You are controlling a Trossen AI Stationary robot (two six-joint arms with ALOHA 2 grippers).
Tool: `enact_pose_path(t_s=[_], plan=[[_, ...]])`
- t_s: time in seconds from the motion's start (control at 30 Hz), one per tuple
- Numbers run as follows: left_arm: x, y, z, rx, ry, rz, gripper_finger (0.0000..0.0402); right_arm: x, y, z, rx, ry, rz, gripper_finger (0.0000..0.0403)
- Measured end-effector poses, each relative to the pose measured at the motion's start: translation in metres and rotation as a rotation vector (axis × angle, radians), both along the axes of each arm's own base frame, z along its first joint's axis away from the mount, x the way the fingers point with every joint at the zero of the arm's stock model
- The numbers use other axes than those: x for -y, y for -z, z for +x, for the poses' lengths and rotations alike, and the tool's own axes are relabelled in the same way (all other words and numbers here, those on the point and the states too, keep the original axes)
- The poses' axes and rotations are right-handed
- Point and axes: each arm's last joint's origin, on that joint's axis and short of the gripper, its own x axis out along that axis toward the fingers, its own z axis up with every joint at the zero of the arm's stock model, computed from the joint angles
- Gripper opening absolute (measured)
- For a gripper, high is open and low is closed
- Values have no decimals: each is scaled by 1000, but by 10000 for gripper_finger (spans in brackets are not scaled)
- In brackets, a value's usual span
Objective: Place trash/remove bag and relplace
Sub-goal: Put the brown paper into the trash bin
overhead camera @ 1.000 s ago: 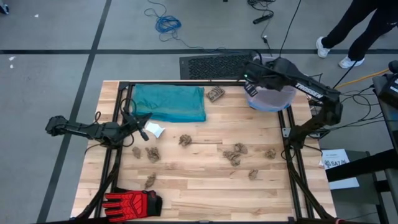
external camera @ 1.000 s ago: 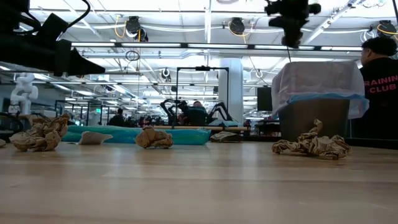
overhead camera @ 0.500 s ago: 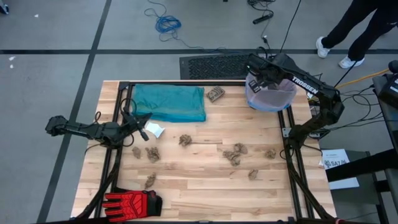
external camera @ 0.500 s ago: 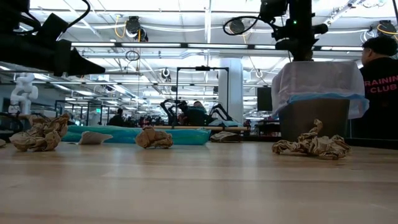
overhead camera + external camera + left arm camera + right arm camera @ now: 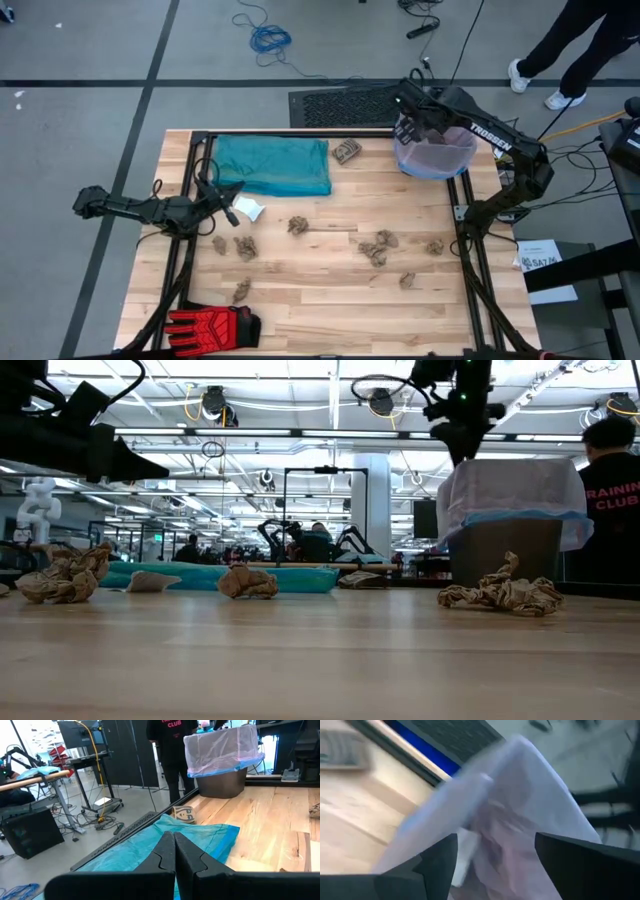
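The thin translucent lilac-pink plastic bin liner (image 5: 436, 150) is draping over a small grey round bin (image 5: 503, 550) at the far right corner of the wooden counter (image 5: 330, 290), its blue rim (image 5: 225, 767) hanging down outside the bin wall. It is likely to be nearly weightless, limp and slippery, prone to tearing or sliding out of a shallow pinch, so the folded-over edge at the bin lip looks like the best place to grip. The right gripper (image 5: 412, 122) is hovering over the liner's far-left edge with its jaws spread wide, the film showing between its fingers (image 5: 440, 862) in the right wrist view. The crumpled tan-brown paper wads (image 5: 378, 245) are lying scattered across the middle of the counter, none visibly in the bin. The flat teal-green plastic bag (image 5: 274, 164) is lying at the far left. The left gripper (image 5: 228, 205) is waiting near that bag with its jaws pressed together and empty. The bin is sitting tight against the black frame rails (image 5: 455, 190) and the counter's edge, so lifting straight up appears the freest path; the open counter lies toward the middle.
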Motion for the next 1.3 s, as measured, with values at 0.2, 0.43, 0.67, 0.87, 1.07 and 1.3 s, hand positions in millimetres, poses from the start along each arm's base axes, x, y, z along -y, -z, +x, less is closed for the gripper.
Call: enact_pose_path(t_s=[0.2, 0.43, 0.67, 0.87, 1.07, 1.3], plan=[[0, 0, 0, 0, 0, 0, 0, -16, -12, 38, 74, -303, -148, 248], [0, 0, 0, 0, 0, 0, 0, -30, 0, 88, 76, -585, -206, 242], [0, 0, 0, 0, 0, 0, 0, -13, 75, 135, -79, -675, -25, 242], [0, 0, 0, 0, 0, 0, 0, -3, 132, 159, -252, -787, 46, 242], [0, 0, 0, 1, 0, 0, 0, 10, 166, 167, -373, -877, 90, 242], [0, 0, 0, -1, 0, 0, 0, 25, 189, 167, -431, -921, 121, 242]])
